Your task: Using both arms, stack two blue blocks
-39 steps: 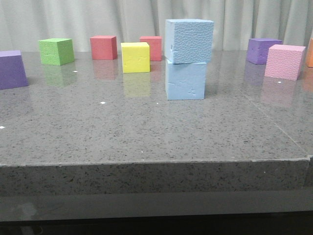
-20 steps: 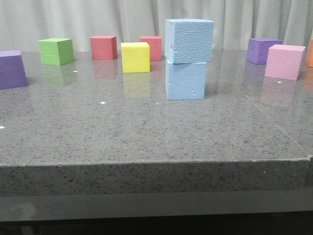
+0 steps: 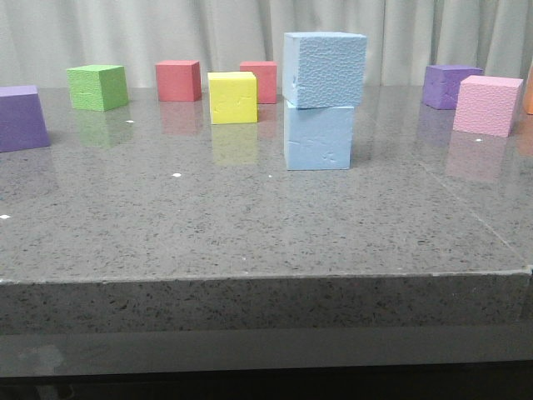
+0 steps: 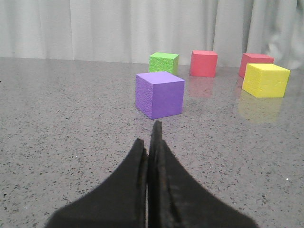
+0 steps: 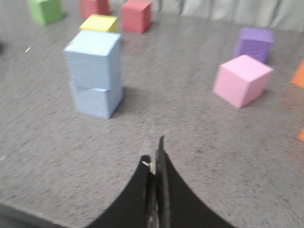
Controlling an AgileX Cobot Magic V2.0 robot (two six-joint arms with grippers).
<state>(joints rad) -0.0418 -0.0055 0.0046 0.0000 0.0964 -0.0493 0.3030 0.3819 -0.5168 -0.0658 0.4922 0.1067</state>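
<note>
Already the top blue block (image 3: 324,70) sits on the bottom blue block (image 3: 319,137) near the middle of the desk (image 3: 250,242), so the stack looks made and the main risk now is undoing it. Both blocks touch face to face, but the top one is turned a little against the one below and overhangs its edge slightly on the left and right, so a knock or a shake of the desk could tip it. Neither arm shows in the front view. The left hand (image 4: 151,137) has its fingers pressed together on nothing, pointing at a purple cube (image 4: 159,94) well away from the stack. The right hand (image 5: 156,159) is likewise closed and empty, with the stack ahead of it and a pink cube (image 5: 242,80) off to one side. If the right arm swings forward or across, it could brush the stack; foam this light probably slides or topples at a slight touch. Nearby, the yellow cube (image 3: 232,97) stands apart behind the stack and poses no threat.
</note>
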